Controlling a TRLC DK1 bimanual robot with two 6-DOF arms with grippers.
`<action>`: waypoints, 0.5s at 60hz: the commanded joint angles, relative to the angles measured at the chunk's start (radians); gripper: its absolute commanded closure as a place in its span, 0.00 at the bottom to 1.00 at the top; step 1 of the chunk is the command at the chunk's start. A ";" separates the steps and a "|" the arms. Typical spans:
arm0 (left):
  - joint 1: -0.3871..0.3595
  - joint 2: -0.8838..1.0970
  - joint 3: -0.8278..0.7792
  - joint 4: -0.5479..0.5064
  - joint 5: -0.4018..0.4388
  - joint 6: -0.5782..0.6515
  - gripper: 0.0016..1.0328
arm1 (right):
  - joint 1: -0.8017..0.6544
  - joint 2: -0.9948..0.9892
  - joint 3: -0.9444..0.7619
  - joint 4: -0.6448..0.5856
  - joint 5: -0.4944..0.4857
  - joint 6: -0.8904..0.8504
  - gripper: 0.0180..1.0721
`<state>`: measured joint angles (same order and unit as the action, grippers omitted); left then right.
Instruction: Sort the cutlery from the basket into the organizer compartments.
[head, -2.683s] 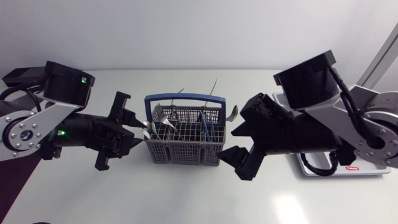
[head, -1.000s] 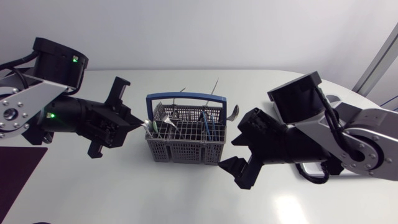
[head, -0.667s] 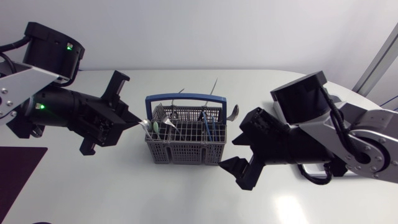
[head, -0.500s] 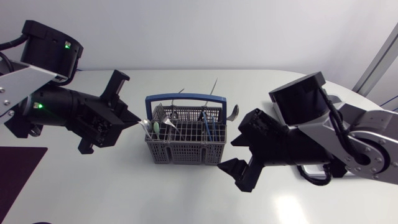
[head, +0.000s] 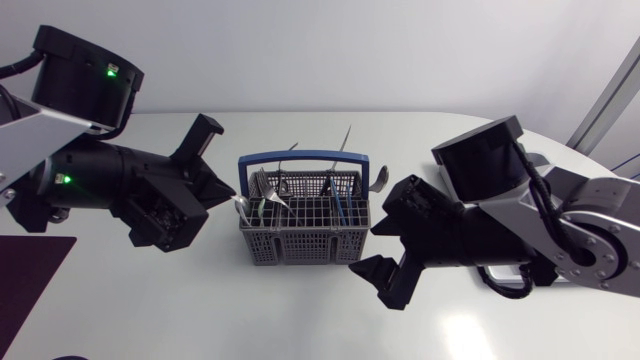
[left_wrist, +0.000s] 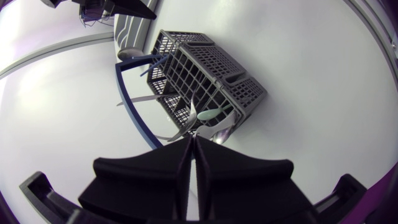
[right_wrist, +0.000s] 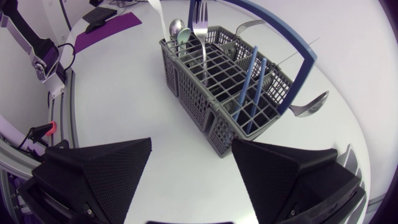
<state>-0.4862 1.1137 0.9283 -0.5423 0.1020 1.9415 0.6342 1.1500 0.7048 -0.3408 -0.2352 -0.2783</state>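
Seeing grey basket (head: 300, 243) between my two pincers, right gripper (head: 380, 242) spread wide just beside one end, left gripper (left_wrist: 191, 142) clenched on a silver utensil (left_wrist: 186, 128) at the other end, blue-handled cutlery (head: 336, 204) standing just beyond.

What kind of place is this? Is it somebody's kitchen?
Probably a robot lab, not a kitchen: a robot's left arm and right arm flank a grey basket of cutlery on a plain white table.
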 joint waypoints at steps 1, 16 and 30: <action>-0.022 -0.022 0.018 0.018 0.004 0.053 0.97 | 0.010 -0.013 -0.018 -0.004 -0.003 -0.018 0.12; -0.048 -0.023 0.032 -0.004 -0.021 0.076 0.97 | 0.038 -0.013 -0.010 0.005 -0.003 -0.021 0.12; -0.049 -0.037 0.040 -0.010 -0.025 0.074 0.97 | 0.096 0.036 0.018 0.042 0.005 0.002 0.12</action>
<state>-0.5251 1.0969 0.9287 -0.5529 0.0727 1.9755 0.7101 1.1591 0.7059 -0.3202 -0.2340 -0.2848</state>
